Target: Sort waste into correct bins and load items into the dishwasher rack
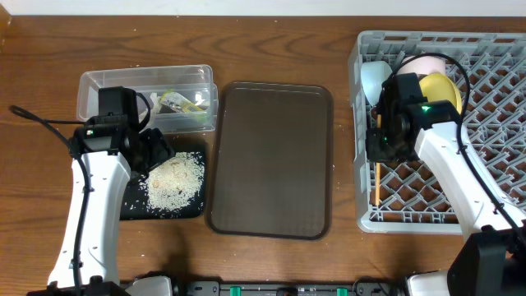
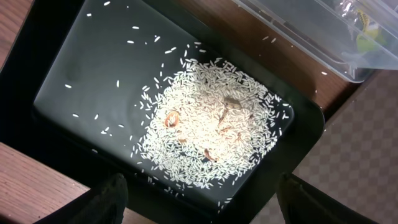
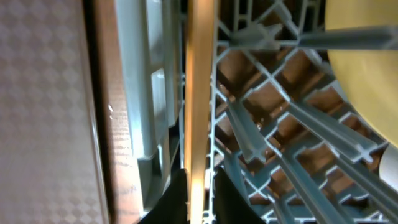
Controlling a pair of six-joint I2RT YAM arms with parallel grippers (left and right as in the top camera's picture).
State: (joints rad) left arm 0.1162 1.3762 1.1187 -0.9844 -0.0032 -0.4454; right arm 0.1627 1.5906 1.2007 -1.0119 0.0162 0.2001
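**Chopsticks going into the rack**

The right gripper [image 3: 199,208] is slightly open and opening around the thin wooden chopsticks [image 3: 200,93]. They run along the left wall of the large square grey plastic dishwasher rack [image 1: 509,107], at the right of the overhead frame, near the round yellow plate [image 1: 444,89]. Loading looks like the step in hand; the next move calls for opening further and letting go. The left gripper [image 2: 202,196] hangs wide open and empty over the loose white rice grains [image 2: 211,124] in the shallow black rectangular tray [image 2: 93,81] (lower left, overhead)
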